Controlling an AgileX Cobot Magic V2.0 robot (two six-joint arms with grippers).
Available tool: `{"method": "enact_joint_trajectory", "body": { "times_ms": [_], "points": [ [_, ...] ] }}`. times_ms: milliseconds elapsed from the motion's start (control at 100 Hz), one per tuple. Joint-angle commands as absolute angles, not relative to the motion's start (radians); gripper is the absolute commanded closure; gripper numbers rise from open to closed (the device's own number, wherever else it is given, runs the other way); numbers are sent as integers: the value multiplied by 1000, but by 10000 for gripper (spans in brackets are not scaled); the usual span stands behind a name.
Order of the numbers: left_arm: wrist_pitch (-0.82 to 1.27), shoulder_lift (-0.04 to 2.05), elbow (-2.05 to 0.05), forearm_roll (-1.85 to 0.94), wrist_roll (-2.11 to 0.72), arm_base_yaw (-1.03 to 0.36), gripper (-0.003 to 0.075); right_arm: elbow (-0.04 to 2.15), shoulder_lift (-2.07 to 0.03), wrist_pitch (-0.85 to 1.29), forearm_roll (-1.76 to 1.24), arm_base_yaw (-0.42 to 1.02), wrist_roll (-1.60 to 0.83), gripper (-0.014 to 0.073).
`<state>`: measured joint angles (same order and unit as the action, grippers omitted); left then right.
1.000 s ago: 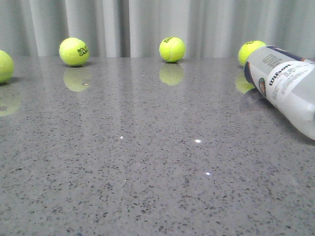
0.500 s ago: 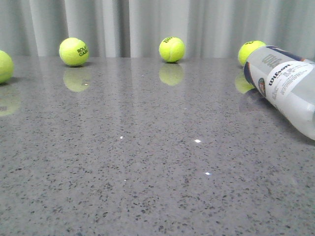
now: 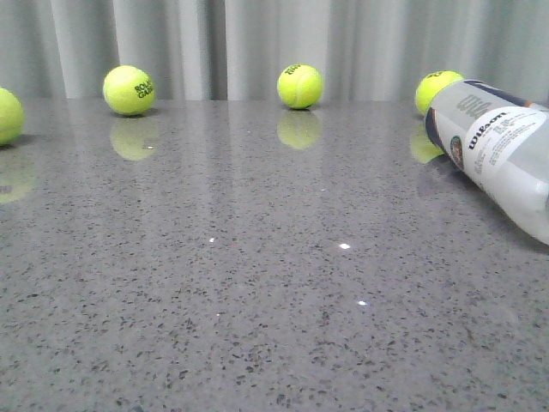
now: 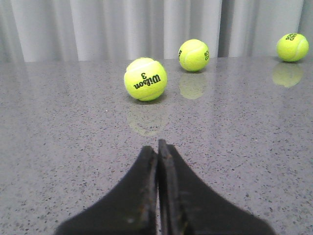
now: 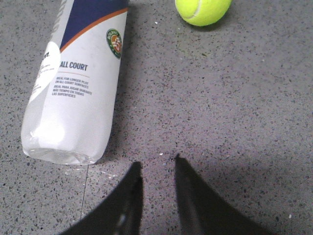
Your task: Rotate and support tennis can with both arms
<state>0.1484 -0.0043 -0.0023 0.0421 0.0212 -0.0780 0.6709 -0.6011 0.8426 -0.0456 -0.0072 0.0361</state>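
Observation:
The tennis can (image 3: 502,150) lies on its side at the table's right edge in the front view, white and navy Wilson label up. In the right wrist view the can (image 5: 78,83) lies beside and ahead of my right gripper (image 5: 156,164), which is open, empty and apart from the can's clear end. My left gripper (image 4: 157,147) is shut and empty, low over the table, pointing at a Wilson tennis ball (image 4: 145,79). Neither gripper shows in the front view.
Several yellow-green tennis balls stand along the back by the grey curtain: one (image 3: 129,90), one (image 3: 300,86), one behind the can (image 3: 436,88), one at the left edge (image 3: 7,116). A ball (image 5: 203,11) lies beyond the right gripper. The table (image 3: 257,300) is grey speckled stone.
The can has not moved at the right edge. The balls have not moved.

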Motion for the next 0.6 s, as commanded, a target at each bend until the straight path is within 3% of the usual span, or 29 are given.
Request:
{"method": "enact_joint_trajectory", "body": {
  "times_ms": [0, 30, 100, 200, 590],
  "points": [
    [70, -43, 45, 35, 24, -75, 741, 743, -649, 809, -51, -10, 15, 95],
    [70, -43, 45, 35, 24, -75, 741, 760, -664, 820, -57, -10, 13, 16],
    [70, -43, 45, 35, 24, -75, 741, 793, -695, 836, -73, -10, 0, -76],
    [70, -43, 45, 35, 24, -75, 741, 847, -766, 897, -118, -10, 0, -39],
    [70, -43, 45, 35, 24, -75, 741, 1073, -1159, 1071, -335, -10, 0, -38]
  ]
}}
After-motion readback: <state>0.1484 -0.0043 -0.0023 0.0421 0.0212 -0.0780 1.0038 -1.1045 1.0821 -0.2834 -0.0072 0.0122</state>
